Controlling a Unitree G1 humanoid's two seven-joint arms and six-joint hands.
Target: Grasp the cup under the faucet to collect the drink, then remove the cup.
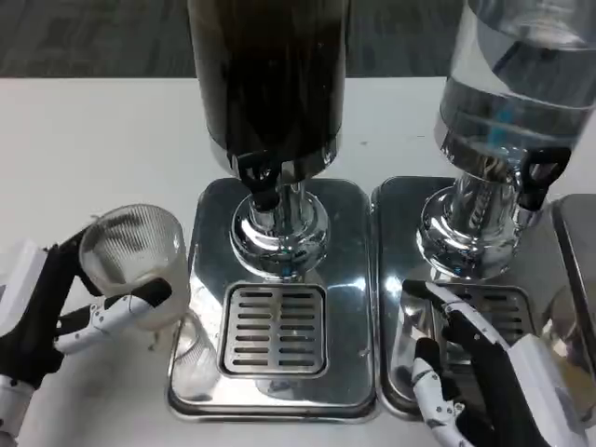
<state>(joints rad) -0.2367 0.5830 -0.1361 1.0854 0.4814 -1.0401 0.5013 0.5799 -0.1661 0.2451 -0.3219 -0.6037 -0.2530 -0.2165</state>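
Observation:
A clear ribbed cup (135, 261) sits in my left hand (65, 312), whose fingers wrap its side. The cup is left of the dark drink dispenser (270, 79), off its steel base (209, 219). The black faucet (259, 177) hangs above the slotted drip grate (277, 329), with nothing under it. The cup looks empty. My right hand (480, 372) hovers low over the second dispenser's base (391, 279), fingers spread and holding nothing.
A clear-tank dispenser (517, 84) with its own black faucet (538, 172) stands at the right on a steel base. A third steel base edge (575, 242) shows at the far right. White table (93, 149) lies open to the left and behind.

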